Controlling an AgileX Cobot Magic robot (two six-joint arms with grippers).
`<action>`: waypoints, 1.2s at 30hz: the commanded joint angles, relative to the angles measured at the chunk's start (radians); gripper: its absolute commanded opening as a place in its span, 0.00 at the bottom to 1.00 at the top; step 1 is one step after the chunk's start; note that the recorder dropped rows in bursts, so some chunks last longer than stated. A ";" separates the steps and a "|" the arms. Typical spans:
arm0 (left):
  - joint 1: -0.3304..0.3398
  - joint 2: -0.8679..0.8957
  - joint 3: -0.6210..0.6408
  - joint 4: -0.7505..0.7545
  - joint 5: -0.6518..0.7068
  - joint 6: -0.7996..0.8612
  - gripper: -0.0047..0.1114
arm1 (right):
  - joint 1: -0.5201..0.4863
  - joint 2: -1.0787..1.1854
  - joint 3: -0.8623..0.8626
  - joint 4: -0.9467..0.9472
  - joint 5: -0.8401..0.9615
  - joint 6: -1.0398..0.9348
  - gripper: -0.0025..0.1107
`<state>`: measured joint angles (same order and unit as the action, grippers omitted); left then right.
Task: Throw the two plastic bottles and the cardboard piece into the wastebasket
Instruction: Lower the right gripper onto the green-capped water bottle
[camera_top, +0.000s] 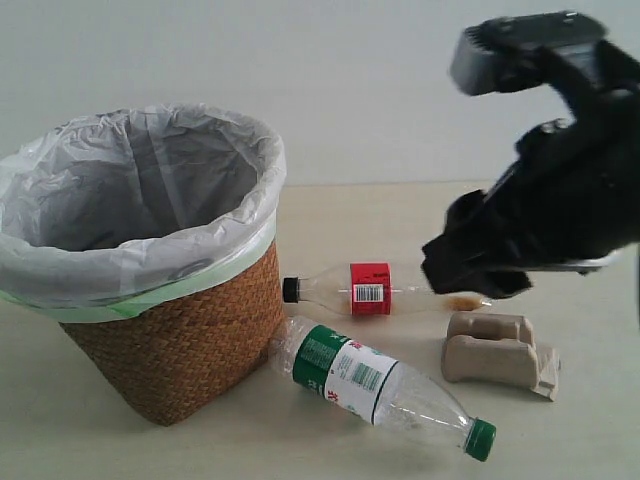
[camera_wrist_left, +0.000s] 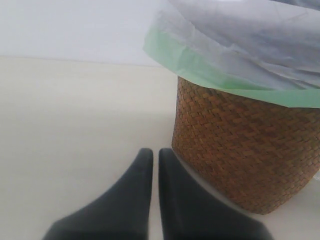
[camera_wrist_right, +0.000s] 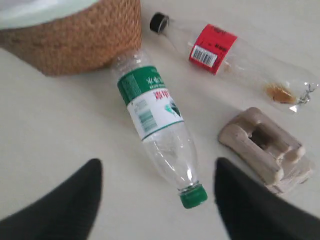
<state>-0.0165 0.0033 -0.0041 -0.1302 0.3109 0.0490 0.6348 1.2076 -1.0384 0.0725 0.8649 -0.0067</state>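
The wicker wastebasket (camera_top: 190, 340) with its white bag stands at the left. Both clear bottles lie on the table beside it. The red-label, black-cap bottle (camera_top: 370, 289) is farther back. The green-label bottle (camera_top: 370, 380) touches the basket with its base, green cap pointing away. The beige cardboard piece (camera_top: 495, 350) rests to their right. My right gripper (camera_top: 470, 275) hovers open above the bottles; in its wrist view the gripper (camera_wrist_right: 157, 167) straddles the green bottle (camera_wrist_right: 150, 107) near its cap, above it. My left gripper (camera_wrist_left: 151, 152) is shut and empty, well above the table beside the basket (camera_wrist_left: 240, 150).
The bag's pale green edge (camera_wrist_left: 200, 67) overhangs the basket wall. Cream tabletop (camera_wrist_left: 75, 125) lies bare on the left gripper's side. A plain wall stands behind the table.
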 joint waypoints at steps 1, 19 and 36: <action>0.001 -0.003 0.004 0.003 -0.001 -0.005 0.07 | 0.002 0.210 -0.170 -0.040 0.189 -0.181 0.65; 0.001 -0.003 0.004 0.003 -0.001 -0.005 0.07 | 0.004 0.559 -0.194 -0.079 0.019 -0.317 0.68; 0.001 -0.003 0.004 0.003 -0.001 -0.005 0.07 | 0.075 0.730 -0.194 -0.044 -0.136 -0.318 0.68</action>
<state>-0.0165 0.0033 -0.0041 -0.1302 0.3109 0.0490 0.6930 1.9176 -1.2252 0.0271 0.7606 -0.3171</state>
